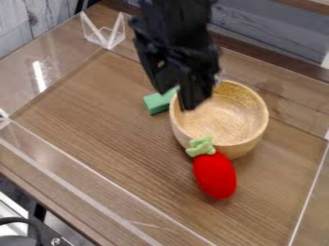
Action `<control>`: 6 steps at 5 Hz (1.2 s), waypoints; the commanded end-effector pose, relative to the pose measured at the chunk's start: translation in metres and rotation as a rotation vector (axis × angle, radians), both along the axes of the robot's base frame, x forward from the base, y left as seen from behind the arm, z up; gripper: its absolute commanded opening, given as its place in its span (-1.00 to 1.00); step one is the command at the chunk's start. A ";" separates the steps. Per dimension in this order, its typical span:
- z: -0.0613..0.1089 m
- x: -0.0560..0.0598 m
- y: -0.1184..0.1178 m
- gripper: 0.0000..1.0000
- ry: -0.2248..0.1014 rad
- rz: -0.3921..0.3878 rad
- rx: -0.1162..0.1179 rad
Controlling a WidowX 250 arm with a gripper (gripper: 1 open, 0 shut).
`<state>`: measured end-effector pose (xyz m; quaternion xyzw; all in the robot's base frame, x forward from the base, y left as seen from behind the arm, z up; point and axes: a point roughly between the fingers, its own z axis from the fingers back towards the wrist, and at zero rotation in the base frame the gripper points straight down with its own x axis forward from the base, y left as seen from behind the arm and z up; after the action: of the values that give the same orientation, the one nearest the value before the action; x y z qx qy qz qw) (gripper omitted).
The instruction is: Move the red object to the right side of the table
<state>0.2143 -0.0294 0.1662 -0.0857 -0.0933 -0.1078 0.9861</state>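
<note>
On my camera view the red fruit [216, 176] lies on the brown wood-grain bench [96, 125], down around five o'clock from the middle of the picture. It has a rounded, elongated body, with its green leafy stem [202, 146] pointing up toward eleven o'clock. The stem end sits right at the near rim of the wooden bowl [232, 125] — whether the two actually touch, I can't tell.

The bowl is pale, round and much bigger than the fruit, and it stands a little right of centre, toward three o'clock. Just off its rim at about ten o'clock I see a flat green block [160, 101], partly hidden by the arm.

My black robot arm [187, 43] comes in from twelve o'clock and hangs over the far part of the bowl, covering some of its rim. The parts at its lower end are blurred and dark, so I cannot tell whether the fingers are spread or pressed together. The red fruit is well below the arm in my view — nothing grips it.

Up at eleven o'clock, a clear plastic piece [103, 31] stands by the bench's edge.
</note>
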 end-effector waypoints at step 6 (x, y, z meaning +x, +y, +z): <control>0.013 0.020 0.050 1.00 -0.059 0.174 0.050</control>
<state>0.2296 0.0185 0.1682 -0.0556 -0.1079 -0.0241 0.9923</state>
